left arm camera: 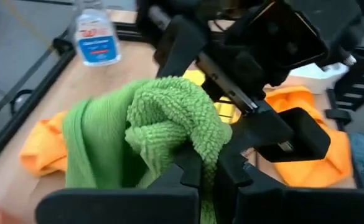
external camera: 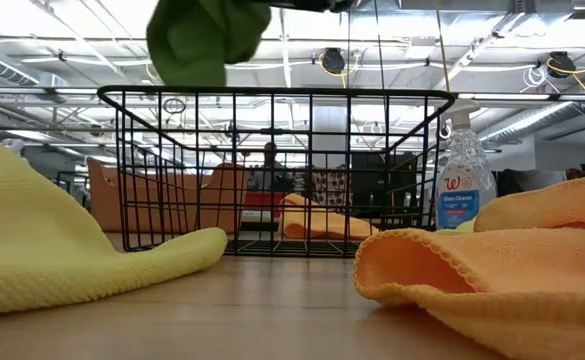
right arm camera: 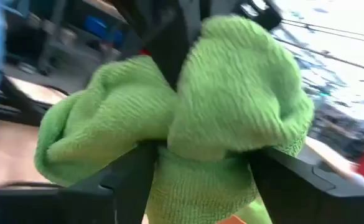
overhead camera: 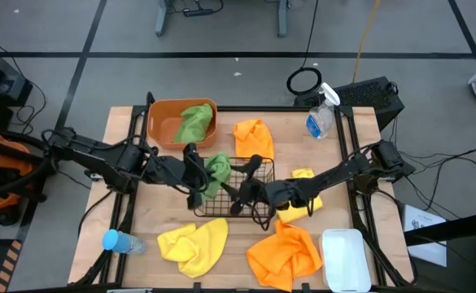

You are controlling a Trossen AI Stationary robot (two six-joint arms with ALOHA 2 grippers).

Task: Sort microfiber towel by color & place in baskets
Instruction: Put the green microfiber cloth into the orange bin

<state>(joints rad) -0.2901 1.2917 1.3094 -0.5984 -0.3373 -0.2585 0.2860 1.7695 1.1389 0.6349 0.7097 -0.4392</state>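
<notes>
Green towel (overhead camera: 216, 171) pinched in left end effector (overhead camera: 202, 172); right end effector (overhead camera: 239, 194) spread around it.

Grey floor (overhead camera: 221, 41), ceiling lights (external camera: 562, 65) — girders

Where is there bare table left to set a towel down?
Bare wood shows between the blue-capped bottle and the orange tub, along the left edge. Crowded: around the wire basket, with yellow towel and orange towel in front.
</notes>
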